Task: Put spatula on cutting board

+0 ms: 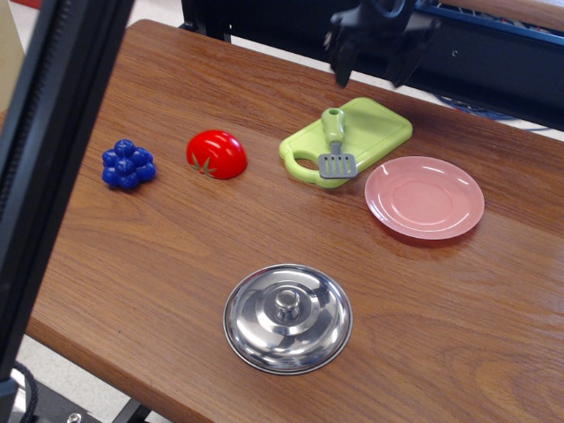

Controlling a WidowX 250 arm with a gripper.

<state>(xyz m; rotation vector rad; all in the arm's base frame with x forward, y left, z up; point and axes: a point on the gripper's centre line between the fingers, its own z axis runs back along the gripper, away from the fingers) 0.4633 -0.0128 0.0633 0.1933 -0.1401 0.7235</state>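
Note:
The spatula [335, 145], with a light green handle and a grey slotted blade, lies on the light green cutting board [374, 128] at the back of the table. Its blade is near the board's handle-hole end. My gripper [370, 77] hangs above and behind the board, apart from the spatula. Its two dark fingers [341, 63] are spread and hold nothing.
A red tomato [217, 154] and a blue grape bunch [128, 165] lie left of the board. A round pink plate [425, 196] lies right of it. A steel pot lid [288, 317] lies near the front. A dark bar [53, 159] crosses the left side of the view.

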